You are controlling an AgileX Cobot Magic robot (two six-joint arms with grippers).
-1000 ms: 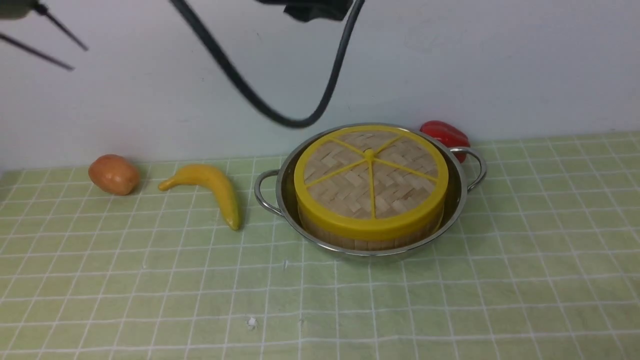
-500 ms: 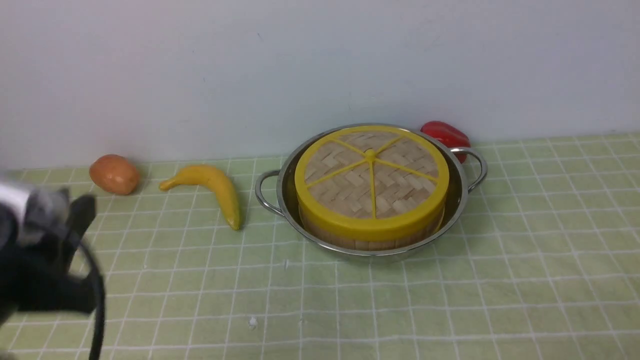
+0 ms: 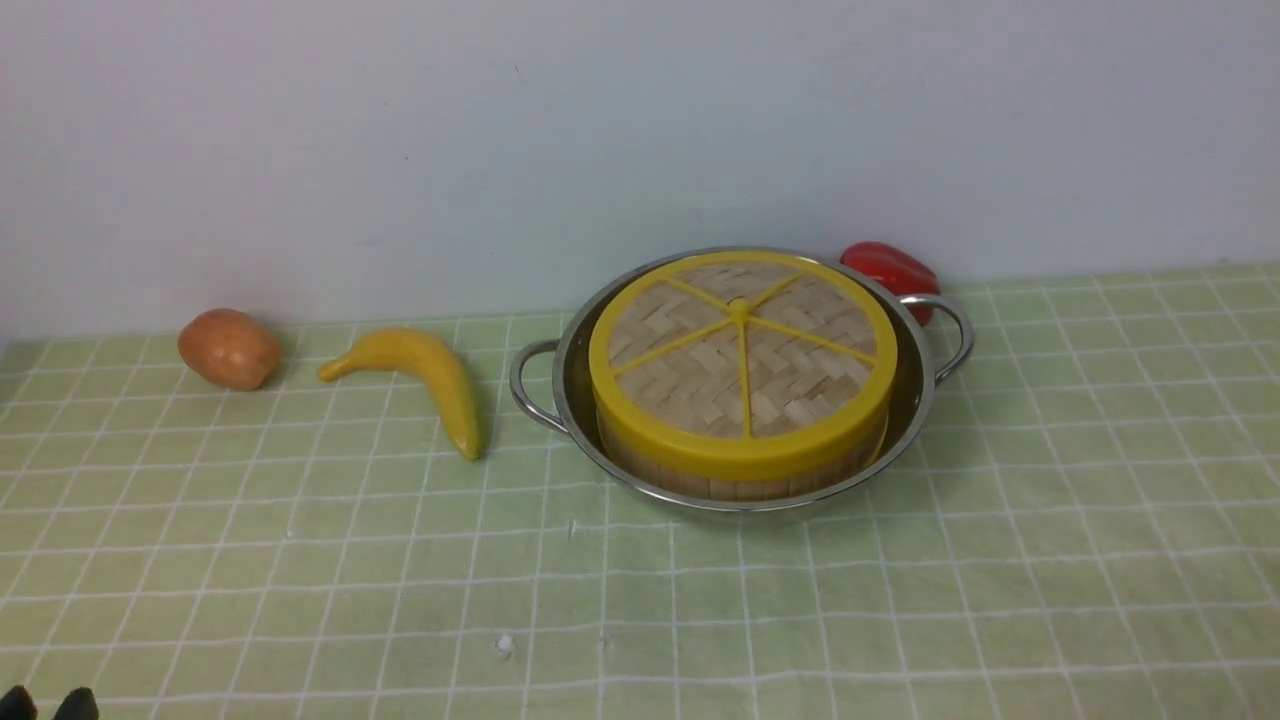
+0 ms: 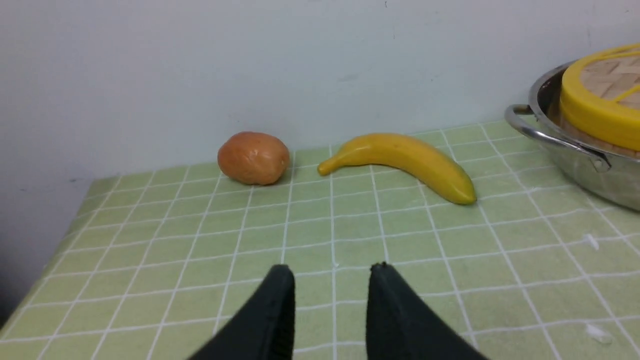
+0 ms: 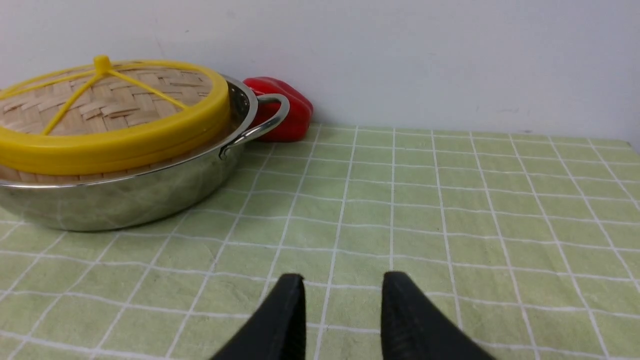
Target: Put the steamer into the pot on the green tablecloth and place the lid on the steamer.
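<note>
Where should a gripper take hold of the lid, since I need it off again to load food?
Probably the centre knob, from straight above: it stands up where the lid's five spokes meet. The yellow rim stands above the pot's edge, leaving some room for fingers.

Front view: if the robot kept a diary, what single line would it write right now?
lid: on steamer | steamer: in pot | left gripper: open, empty | right gripper: open, empty | task: looks done

Staged lab tabletop: green tablecloth [image 3: 1050, 520] against a bare white wall [image 3: 400, 150], with plastic-looking banana [image 3: 420, 375] and potato [image 3: 228, 348].
</note>
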